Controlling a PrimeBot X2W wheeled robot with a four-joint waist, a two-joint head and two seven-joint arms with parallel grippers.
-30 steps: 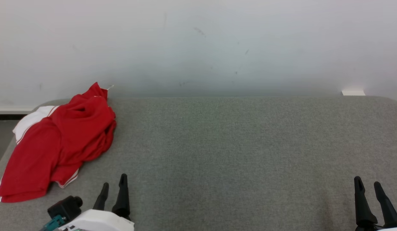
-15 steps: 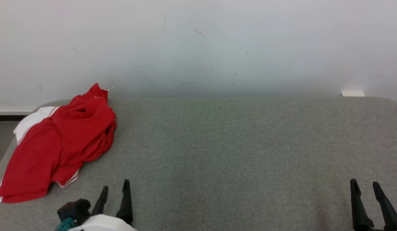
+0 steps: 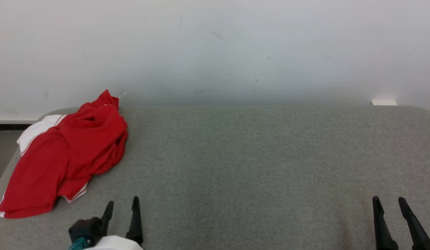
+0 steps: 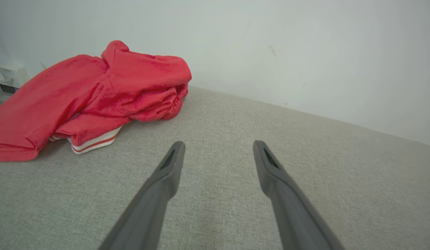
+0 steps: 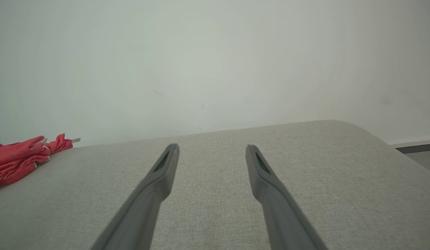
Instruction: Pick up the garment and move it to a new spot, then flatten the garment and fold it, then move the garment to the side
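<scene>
A: Pulling back toward table's (image 3: 236, 156) near edge since a second ago: left gripper (image 3: 122, 200), right gripper (image 3: 389, 198). Both spread wide, empty.
B: Noted. Garment (image 3: 69, 152) crumpled at table's far-left corner. Risk: sliding off if pinched by one layer.

Bright red crumpled cloth garment (image 3: 62, 152) on a grey woven fabric tabletop (image 3: 253, 156).
The garment is solid red, with a white panel along one edge and a white hem band crossed by thin red stripes. The tabletop is an even, finely flecked grey. The plain white wall (image 3: 215, 45) carries a few faint dark scuffs. The left gripper (image 3: 122, 200) and right gripper (image 3: 389, 198) have black fingers, and a teal cable (image 3: 76, 243) shows by the left one.
</scene>
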